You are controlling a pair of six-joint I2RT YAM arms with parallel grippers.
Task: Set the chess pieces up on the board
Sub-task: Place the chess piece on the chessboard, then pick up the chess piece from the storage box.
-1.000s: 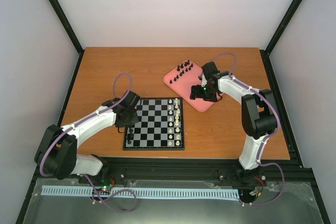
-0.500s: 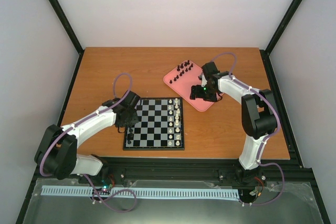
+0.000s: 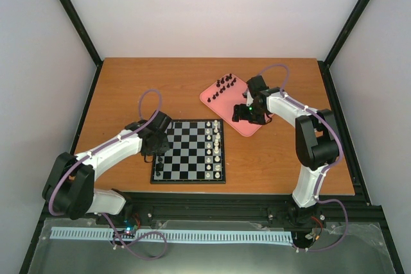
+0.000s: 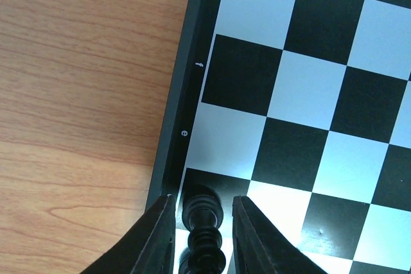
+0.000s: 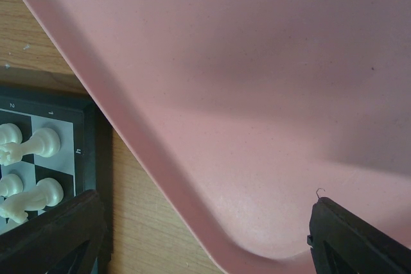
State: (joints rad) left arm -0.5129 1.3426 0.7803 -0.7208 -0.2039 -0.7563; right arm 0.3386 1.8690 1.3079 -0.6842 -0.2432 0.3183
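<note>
The board (image 3: 188, 180) lies at the near middle of the table. White pieces (image 3: 216, 149) fill its two right columns. My left gripper (image 3: 156, 152) hovers over the board's left edge. In the left wrist view its fingers (image 4: 157, 235) stand open on either side of a black chess piece (image 4: 204, 222), which stands upright on an edge square with a gap on each side. More black chess pieces (image 3: 225, 85) stand at the far end of the pink tray (image 3: 221, 104). My right gripper (image 3: 247, 115) hangs wide open over the tray's near part (image 5: 257, 94), holding nothing.
In the right wrist view the board's corner (image 5: 83, 133) with white pieces (image 5: 38, 142) sits just left of the tray's rim. Black frame posts rise at the table's back corners, and a rail runs along its near edge.
The left jaws have parted a little from the black piece, which stays standing on its square. Neither arm has visibly moved.
</note>
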